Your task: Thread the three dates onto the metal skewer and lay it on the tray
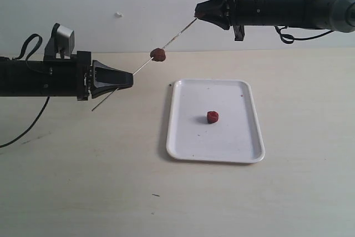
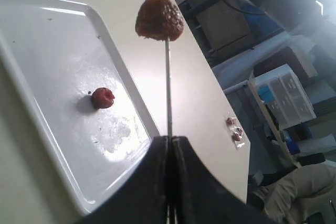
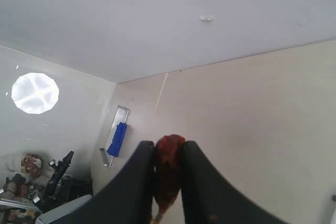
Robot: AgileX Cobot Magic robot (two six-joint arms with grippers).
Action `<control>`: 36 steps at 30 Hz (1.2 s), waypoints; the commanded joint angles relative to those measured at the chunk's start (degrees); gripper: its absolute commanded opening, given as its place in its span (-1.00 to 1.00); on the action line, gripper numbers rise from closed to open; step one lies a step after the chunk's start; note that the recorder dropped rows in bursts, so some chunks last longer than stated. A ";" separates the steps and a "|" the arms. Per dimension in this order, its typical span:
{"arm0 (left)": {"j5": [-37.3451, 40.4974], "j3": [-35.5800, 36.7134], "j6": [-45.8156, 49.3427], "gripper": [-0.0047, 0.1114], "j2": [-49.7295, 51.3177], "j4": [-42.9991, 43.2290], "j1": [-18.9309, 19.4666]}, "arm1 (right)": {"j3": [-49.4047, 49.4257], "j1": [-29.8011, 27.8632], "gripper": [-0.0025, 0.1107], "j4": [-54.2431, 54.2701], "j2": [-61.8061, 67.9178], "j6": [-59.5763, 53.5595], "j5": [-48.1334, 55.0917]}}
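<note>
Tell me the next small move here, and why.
Probably ease the right pincer along the metal skewer toward the left pincer, sliding its held date down to the threaded date. The skewer's tip meets the right pincer, the left pincer is shut on the rod, and the third date lies on the tray.

The left arm (image 1: 39,76) lies level, reaching in from the left, and the left tool (image 1: 131,80) points right, closed tight on the skewer (image 1: 177,34). The right arm (image 1: 288,9) is held higher, also level, reaching in from the right; the right tool (image 1: 198,11) points left, pinching a date (image 3: 167,171).
</note>
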 commanded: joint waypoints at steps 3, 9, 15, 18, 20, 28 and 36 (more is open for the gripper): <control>0.46 0.17 0.26 -0.92 -0.59 -1.20 0.04 | -0.67 -0.17 -0.64 0.19 -0.13 -1.23 2.30; 0.46 0.17 0.40 -0.92 -0.59 -1.51 0.04 | -0.67 -0.17 -0.64 -1.40 -0.13 -1.34 2.39; 0.46 0.17 1.59 -0.92 -0.59 -2.45 0.04 | -0.67 -0.27 -0.64 -2.59 -0.13 -1.65 2.39; 0.46 0.17 1.59 -0.92 -0.59 -2.45 0.04 | -0.67 -0.27 -0.64 -2.59 -0.13 -1.93 2.39; 0.46 0.17 1.72 -0.92 -0.59 -2.63 0.04 | -0.67 -0.27 -0.64 -2.59 -0.13 -2.07 2.68; 0.46 0.17 4.34 -0.92 -0.59 -4.45 -0.41 | -0.67 -0.15 -0.64 -2.59 -0.02 -2.54 4.50; 0.46 0.17 8.97 -0.92 -0.35 -4.45 -3.60 | -0.67 -0.15 -0.64 -2.59 -0.02 -2.54 5.10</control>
